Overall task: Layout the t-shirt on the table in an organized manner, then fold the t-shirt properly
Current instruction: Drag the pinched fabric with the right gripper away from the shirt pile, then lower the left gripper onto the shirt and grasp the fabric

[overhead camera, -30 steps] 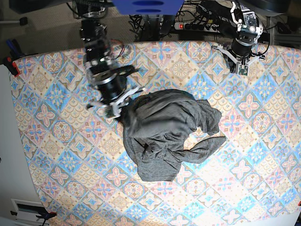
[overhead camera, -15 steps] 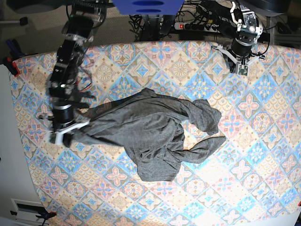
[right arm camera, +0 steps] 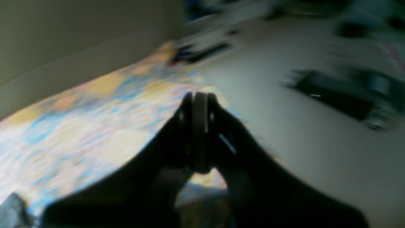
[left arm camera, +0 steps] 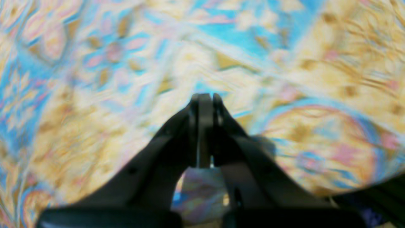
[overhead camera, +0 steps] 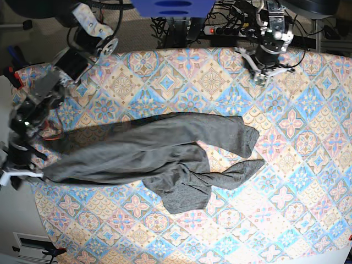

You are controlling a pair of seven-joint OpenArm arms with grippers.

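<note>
at table [overhead camera: 308, 181] edge, right end effector [overhead camera: 22, 175] grips t-shirt [overhead camera: 159, 154]; left end effector [overhead camera: 259, 77] closed, empty.

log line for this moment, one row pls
phase: spreading | right gripper: shut on t-shirt edge at table left side | left gripper: shut, empty, far side

A power strip [overhead camera: 228, 31] with a red switch lies behind the far edge among tangled black cables [overhead camera: 165, 25]. A blue rounded part [overhead camera: 173, 6] sits at top centre. Dark blurred shapes [right arm camera: 332, 91], perhaps equipment, lie on the pale floor [right arm camera: 284, 126].
</note>
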